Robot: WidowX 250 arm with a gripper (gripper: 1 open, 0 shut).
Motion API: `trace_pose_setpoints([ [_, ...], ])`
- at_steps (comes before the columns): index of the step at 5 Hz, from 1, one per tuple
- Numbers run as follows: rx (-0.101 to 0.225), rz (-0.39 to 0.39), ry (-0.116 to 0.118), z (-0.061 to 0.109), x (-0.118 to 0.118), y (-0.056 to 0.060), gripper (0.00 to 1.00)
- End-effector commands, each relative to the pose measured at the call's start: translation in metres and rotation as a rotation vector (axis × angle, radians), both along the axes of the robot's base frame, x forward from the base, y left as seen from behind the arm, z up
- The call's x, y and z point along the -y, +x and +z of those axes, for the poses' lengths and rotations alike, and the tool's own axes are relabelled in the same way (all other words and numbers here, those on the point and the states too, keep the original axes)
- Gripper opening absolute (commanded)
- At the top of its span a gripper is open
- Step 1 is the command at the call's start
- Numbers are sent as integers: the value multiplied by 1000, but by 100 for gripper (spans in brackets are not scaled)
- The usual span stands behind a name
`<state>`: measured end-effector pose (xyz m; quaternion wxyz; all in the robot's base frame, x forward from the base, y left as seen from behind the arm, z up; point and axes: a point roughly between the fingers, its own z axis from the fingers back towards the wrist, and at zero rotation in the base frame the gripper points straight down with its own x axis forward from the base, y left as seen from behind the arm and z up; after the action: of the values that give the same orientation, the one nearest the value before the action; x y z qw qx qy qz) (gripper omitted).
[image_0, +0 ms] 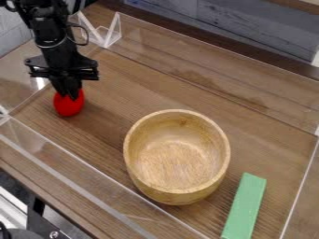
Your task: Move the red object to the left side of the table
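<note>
The red object [69,104] is a small rounded bright-red toy at the left side of the brown wood-grain table [212,89], low against the tabletop. My black gripper [69,91] points straight down onto its top, jaws shut on it. The fingers hide the toy's top, and I cannot tell whether it rests on the wood or hangs just above it.
A round light wooden bowl [178,156] sits right of centre, toward the front. A flat green bar [245,206] lies at the front right. Low clear acrylic walls [115,31] border the tabletop, with the left wall close beside the gripper.
</note>
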<state>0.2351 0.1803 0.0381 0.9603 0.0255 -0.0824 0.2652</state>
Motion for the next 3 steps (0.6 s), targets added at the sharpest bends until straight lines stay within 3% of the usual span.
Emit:
trace_pose_setpoints([
  [1,1,55,14,1,-22,-4,0],
  [3,-22,148,8,-4,-37,-12,0],
])
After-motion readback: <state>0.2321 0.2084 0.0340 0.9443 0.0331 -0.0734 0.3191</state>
